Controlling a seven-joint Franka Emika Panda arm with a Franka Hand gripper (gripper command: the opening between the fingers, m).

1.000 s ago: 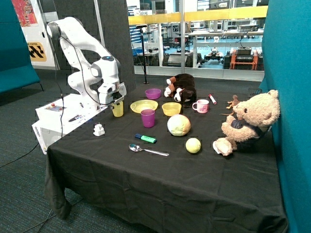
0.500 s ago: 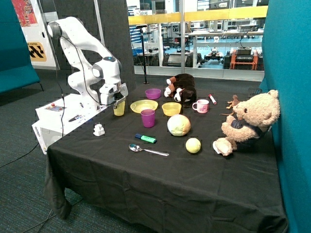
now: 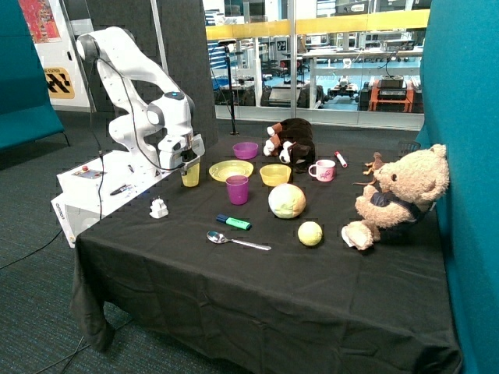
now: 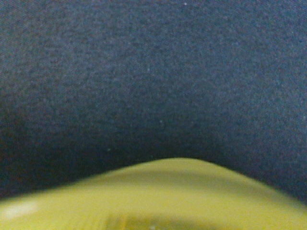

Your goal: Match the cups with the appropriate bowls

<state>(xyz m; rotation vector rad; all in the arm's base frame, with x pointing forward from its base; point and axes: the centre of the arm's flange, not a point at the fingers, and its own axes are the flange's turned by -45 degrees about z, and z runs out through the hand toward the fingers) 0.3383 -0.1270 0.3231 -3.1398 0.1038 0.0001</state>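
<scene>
Seen only from outside: gripper [image 3: 187, 161] down on the rim of the yellow cup [image 3: 189, 174], left of centre in the frame, close to the table's left edge. Clamped on the cup; cannot tell whether the cup touches the black cloth [image 3: 234, 288]. Just right of it, the yellow plate [image 3: 231, 170]; beyond that, the yellow bowl [image 3: 274, 174], empty. Purple cup [image 3: 237, 189] upright just in front of the plate; purple bowl [image 3: 245, 149] behind the plate, also empty. No cup in a bowl yet.

Seen only from the wrist: a blurred curve of yellow cup [image 4: 158, 196] filling the lower edge, plain dark cloth [image 4: 153, 72] above it, nothing else.

Open cloth across the near part of the table. Between cup and yellow bowl, only the low plate and the purple cup. In front: white plug [image 3: 159, 208], green marker [image 3: 234, 222], spoon [image 3: 236, 241]. Further right: pale round ball [image 3: 287, 201], teddy bear [image 3: 398, 195].
</scene>
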